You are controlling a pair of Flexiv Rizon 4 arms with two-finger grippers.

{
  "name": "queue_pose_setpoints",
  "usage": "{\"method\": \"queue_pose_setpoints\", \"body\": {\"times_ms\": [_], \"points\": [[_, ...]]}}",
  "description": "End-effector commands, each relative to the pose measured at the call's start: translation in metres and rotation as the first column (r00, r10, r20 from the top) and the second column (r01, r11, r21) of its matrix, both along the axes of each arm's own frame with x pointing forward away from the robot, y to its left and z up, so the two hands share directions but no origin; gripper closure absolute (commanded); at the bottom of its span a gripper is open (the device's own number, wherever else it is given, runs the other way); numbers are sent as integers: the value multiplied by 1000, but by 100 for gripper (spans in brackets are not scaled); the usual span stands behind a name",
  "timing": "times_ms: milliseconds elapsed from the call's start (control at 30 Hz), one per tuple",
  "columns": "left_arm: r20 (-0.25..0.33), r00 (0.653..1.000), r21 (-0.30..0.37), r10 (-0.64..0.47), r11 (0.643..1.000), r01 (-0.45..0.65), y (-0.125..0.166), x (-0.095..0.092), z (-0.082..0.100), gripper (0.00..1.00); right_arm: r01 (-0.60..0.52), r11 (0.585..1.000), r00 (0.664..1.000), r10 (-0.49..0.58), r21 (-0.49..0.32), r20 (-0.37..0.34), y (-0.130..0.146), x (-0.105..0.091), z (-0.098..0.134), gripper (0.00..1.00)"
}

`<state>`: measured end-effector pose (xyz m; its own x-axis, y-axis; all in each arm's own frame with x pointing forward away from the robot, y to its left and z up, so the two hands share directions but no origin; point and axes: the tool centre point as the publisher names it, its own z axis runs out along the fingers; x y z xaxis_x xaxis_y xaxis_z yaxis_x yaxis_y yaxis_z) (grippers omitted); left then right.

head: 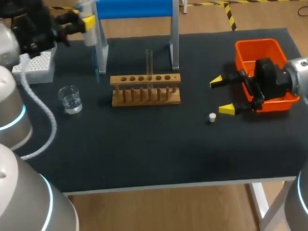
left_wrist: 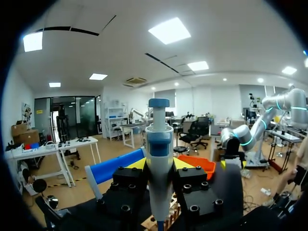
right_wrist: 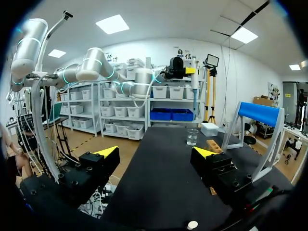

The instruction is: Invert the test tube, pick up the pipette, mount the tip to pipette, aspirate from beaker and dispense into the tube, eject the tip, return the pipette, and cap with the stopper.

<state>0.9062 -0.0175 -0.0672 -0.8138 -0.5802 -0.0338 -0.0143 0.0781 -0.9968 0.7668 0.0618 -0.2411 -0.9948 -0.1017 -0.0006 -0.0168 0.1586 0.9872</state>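
The two yellow-tipped fingers of the left gripper (left_wrist: 161, 164) are pressing on the pipette (left_wrist: 159, 144) from both sides and are holding it upright by its white body. The pipette is showing a blue cap on top and a blue band under the cap. In the head view it is hanging over the far left part of the table, just beside the left leg of the blue-topped stand (head: 134, 7) and near the white tip box (head: 38, 67).

The right gripper (head: 223, 95) is standing wide open and is holding nothing. It is hovering just in front of the orange bin (head: 261, 52). The small white stopper (head: 212, 117) is lying on the dark table (head: 145, 151) close to the nearer finger and is not touching it.

The clear test tube (head: 149, 62) is standing upright in the wooden rack (head: 146, 90) at the middle. The glass beaker (head: 70, 98), with clear liquid inside, is sitting left of the rack, near the tip box.
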Motion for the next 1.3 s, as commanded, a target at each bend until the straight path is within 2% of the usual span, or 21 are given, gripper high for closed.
{"method": "queue_pose_setpoints", "body": {"times_ms": [33, 300, 667, 1300], "points": [[9, 1000, -14, -7, 1000, 7, 44, -12, -6, 100, 1, 1000, 1000, -1, -2, 0, -1, -1, 1, 0], [8, 1000, -7, 15, 1000, -15, 72, 3, -15, 100, 1, 1000, 1000, -1, -2, 0, -1, -1, 1, 0], [-4, 999, -2, 37, 999, -37, 86, 18, -21, 100, 1, 1000, 1000, -1, -2, 0, -1, -1, 1, 0], [-10, 998, -9, 61, 998, -61, 91, 19, -23, 100, 1, 1000, 1000, -1, -2, 0, -1, -1, 1, 0]]}}
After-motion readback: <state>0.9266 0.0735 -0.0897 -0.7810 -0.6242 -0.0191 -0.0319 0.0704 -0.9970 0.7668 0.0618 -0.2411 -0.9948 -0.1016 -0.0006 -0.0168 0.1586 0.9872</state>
